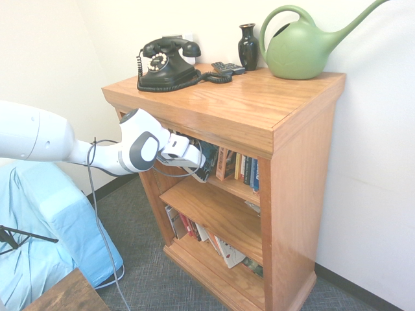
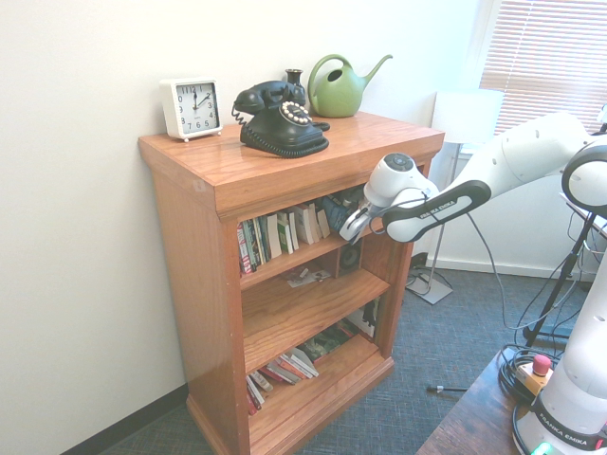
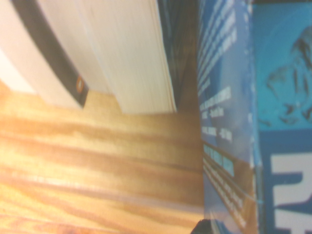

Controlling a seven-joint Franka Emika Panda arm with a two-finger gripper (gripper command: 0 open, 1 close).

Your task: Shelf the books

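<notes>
White arm (image 2: 531,156), grey joint caps, grey cable.

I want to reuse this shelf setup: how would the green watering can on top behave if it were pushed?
The watering can looks like thin plastic, so probably light and apt to slide on the glossy shelf top. Its long spout and tall handle may let it swivel or tip.

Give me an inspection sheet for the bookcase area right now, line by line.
Surface: wooden shelf, top board bare at the front.
Job's things: blue book at the top shelf opening, in the jaws.
Clutter: telephone, vase, watering can, clock; row of books on the top shelf board.
Grippers: gripper shut on the book.
Cables: telephone's coiled cord.
Surroundings: blue cloth, window blinds.
</notes>
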